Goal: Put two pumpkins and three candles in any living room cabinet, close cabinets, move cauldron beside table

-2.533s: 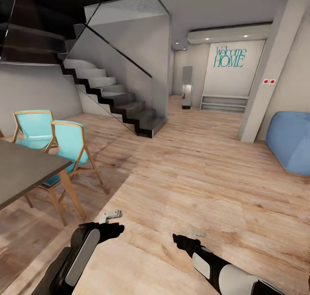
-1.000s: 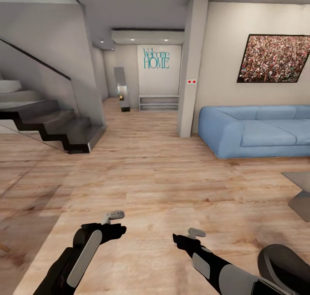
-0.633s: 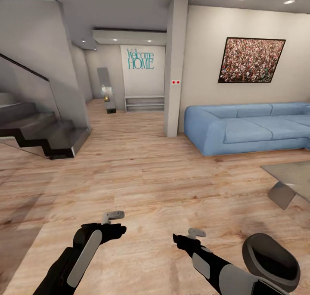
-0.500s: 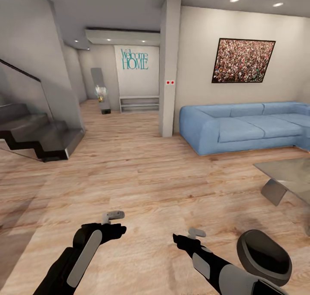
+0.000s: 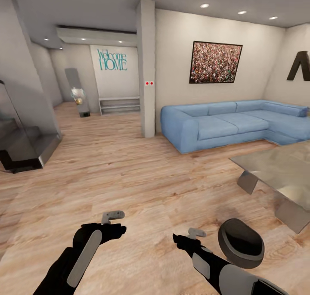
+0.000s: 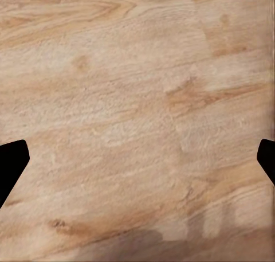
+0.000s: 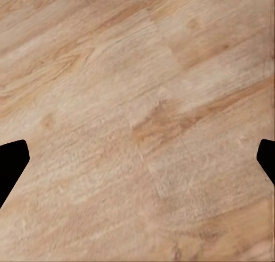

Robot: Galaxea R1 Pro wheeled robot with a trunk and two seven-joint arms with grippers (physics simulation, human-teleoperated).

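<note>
Robot stood on the wood floor point(image 5: 142, 174) of the living room, both arms held low and forward. Left gripper point(image 5: 113, 217) hung over bare planks; in the left wrist view its dark fingertips point(image 6: 11, 164) sat at the far edges of the frame, jaws spread wide with nothing between them. Right gripper point(image 5: 196, 233) likewise: fingertips point(image 7: 11, 161) far apart, empty, floorboards beneath. The black cauldron point(image 5: 240, 242) sat on the floor just beside the right forearm, mouth up, near the corner of the glass-topped table point(image 5: 275, 168) but apart from it. Blue sofa point(image 5: 228, 125) ran along the wall behind the table, under a framed picture point(image 5: 215, 62). A pillar point(image 5: 146, 71) stood at the sofa's left end; beyond it, a pale low shelf rack point(image 5: 119, 105) below "Welcome HOME" lettering point(image 5: 112, 59). Stair foot point(image 5: 26, 150) at the left edge.
</note>
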